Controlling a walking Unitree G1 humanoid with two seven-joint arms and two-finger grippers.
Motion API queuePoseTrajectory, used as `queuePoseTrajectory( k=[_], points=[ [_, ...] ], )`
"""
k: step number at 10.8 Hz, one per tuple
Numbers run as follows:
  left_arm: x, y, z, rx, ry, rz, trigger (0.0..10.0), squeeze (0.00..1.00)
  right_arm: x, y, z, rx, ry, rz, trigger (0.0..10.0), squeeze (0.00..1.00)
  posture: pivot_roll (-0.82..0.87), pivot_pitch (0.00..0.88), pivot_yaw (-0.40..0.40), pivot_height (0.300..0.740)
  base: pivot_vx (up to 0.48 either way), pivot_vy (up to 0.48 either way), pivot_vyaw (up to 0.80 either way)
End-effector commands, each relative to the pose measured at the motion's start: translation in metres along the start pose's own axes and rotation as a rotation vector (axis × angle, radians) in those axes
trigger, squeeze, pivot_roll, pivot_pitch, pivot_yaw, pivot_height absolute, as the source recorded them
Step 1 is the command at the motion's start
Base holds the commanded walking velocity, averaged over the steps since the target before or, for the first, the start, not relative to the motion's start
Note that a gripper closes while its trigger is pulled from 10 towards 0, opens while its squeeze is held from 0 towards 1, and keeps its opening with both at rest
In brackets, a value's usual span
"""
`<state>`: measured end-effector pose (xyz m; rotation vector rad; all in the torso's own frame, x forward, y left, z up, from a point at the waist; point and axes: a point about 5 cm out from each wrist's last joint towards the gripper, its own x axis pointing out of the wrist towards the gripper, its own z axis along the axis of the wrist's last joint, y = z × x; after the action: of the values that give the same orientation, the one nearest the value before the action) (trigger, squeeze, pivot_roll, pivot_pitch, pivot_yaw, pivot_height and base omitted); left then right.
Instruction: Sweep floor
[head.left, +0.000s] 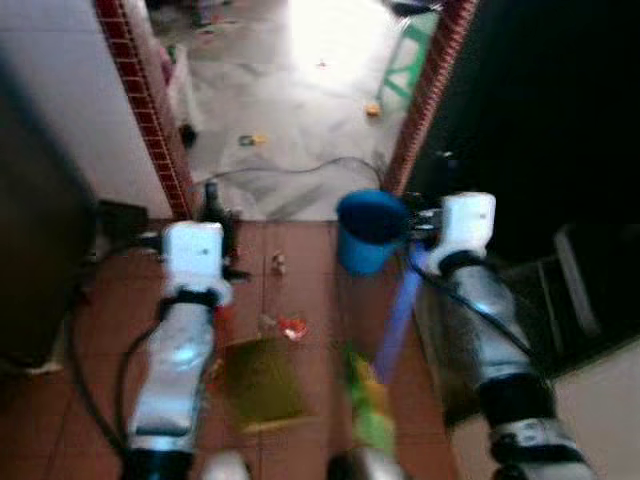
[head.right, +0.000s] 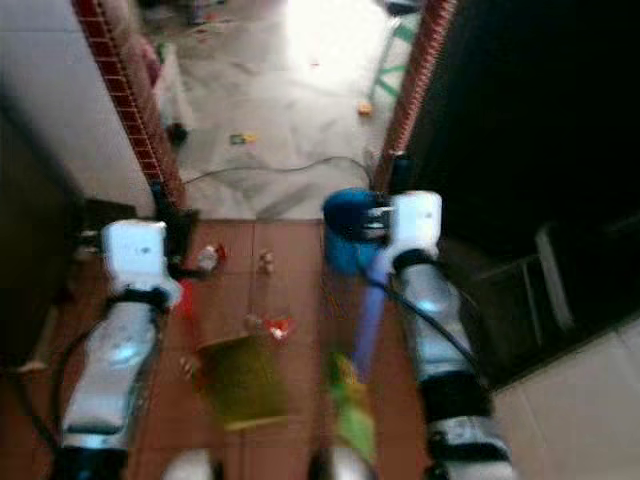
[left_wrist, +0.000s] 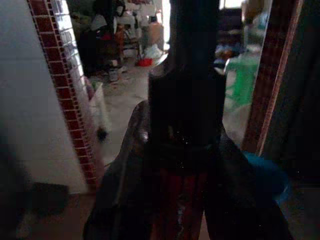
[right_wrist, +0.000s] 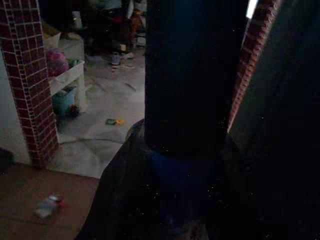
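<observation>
The picture is blurred. My left gripper is shut on the red handle of a yellow-green dustpan, which hangs low over the brown tiled floor between my arms. My right gripper is shut on the blue handle of a broom, whose green and yellow bristles sit just to the right of the dustpan. Small litter lies on the tiles ahead: a red and white scrap and a pale bit. In the right wrist view a crushed wrapper lies on the brown floor.
A blue bucket stands by the right red-brick doorpost. The left doorpost adjoins a white wall. Beyond the doorway lies a pale floor with a cable, scattered bits and a green stool. A dark cabinet flanks my right.
</observation>
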<state>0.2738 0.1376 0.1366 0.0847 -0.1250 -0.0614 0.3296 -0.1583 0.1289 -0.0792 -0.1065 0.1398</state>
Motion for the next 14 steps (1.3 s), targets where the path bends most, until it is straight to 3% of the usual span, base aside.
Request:
queuePoseTrajectory(
  k=[1, 9, 14],
  points=[
    [0.0027, 0.0074, 0.0135, 0.017, -0.066, 0.019, 10.0, 0.0, 0.0056, 0.0073, 0.0125, -0.015, -0.054, 0.022, 10.0, 0.0, 0.07, 0.087, -0.087, 0.74, 0.405, 0.259, 0.0],
    [0.0063, 0.006, 0.0155, 0.042, -0.081, 0.005, 10.0, 0.0, 0.0061, 0.006, 0.011, -0.035, -0.049, 0.02, 10.0, 0.0, 0.07, 0.069, -0.089, 0.74, 0.337, 0.337, 0.0],
    [0.0095, 0.0081, 0.0131, 0.084, -0.091, 0.018, 10.0, 0.0, 0.0047, 0.0062, 0.0088, -0.037, -0.041, 0.026, 10.0, 0.0, 0.07, 0.082, -0.093, 0.74, 0.0, 0.0, 0.0]
  ],
)
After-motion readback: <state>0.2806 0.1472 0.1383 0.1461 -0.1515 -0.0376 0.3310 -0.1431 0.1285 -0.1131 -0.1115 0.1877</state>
